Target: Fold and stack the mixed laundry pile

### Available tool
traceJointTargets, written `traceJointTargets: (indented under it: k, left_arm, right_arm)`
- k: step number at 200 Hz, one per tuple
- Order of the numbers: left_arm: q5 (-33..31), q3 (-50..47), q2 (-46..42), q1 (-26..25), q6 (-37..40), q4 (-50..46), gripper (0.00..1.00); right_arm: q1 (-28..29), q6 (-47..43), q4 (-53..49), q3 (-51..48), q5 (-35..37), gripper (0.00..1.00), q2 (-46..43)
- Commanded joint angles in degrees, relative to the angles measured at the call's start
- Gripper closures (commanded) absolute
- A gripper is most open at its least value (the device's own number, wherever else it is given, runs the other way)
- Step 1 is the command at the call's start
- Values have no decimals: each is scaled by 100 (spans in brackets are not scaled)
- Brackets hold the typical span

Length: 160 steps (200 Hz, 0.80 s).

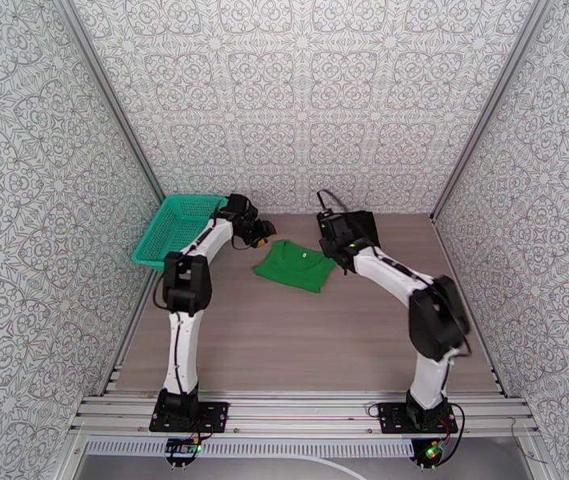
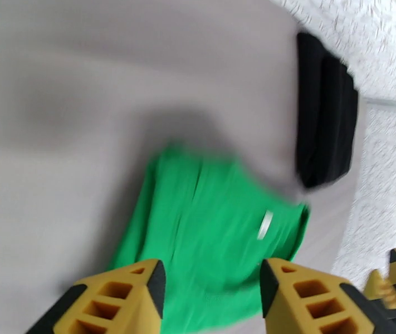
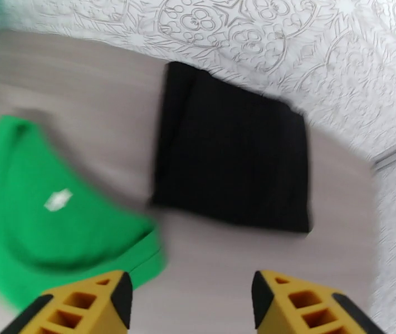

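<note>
On the far half of the table (image 1: 284,346), the green T-shirt (image 1: 294,266) is partly folded, the folded black garment (image 3: 234,168) laid near its right. The left gripper (image 2: 210,274) and right gripper (image 3: 192,285) are held above, fingers apart.

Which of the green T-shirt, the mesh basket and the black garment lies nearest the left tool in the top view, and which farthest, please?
1. The green T-shirt, just right of the left tool.
2. The teal mesh basket, to its left.
3. The black garment, far to the right.
</note>
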Motion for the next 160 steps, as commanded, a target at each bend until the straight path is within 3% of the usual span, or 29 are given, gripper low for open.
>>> traceJointTargets:
  k: [1, 30, 44, 63, 90, 160]
  left_arm:
    - [-720, -762, -856, -11, 535, 49, 40]
    - [-519, -1104, -760, -10, 805, 92, 30]
    - [-301, -847, -463, -76, 995, 35, 25]
    - [-493, -302, -5, -210, 1357, -246, 24]
    - [-808, 385, 548, -324, 1756, -558, 22]
    - [-1594, 1194, 1190, -362, 2428, -1091, 20]
  right_arm:
    - [10, 1624, -974, -383, -1638, 38, -225]
    - [18, 2864, -57, -1272, -2465, 37, -391]
    - [14, 3183, 155, -1386, -2387, 36, -325]
    - [17, 3527, 294, -1397, -2124, 28, -160]
    - [12, 3927, 596, -1509, -1891, 25, -8]
    - [-2, 4251, 733, -903, -1898, 33, 1022]
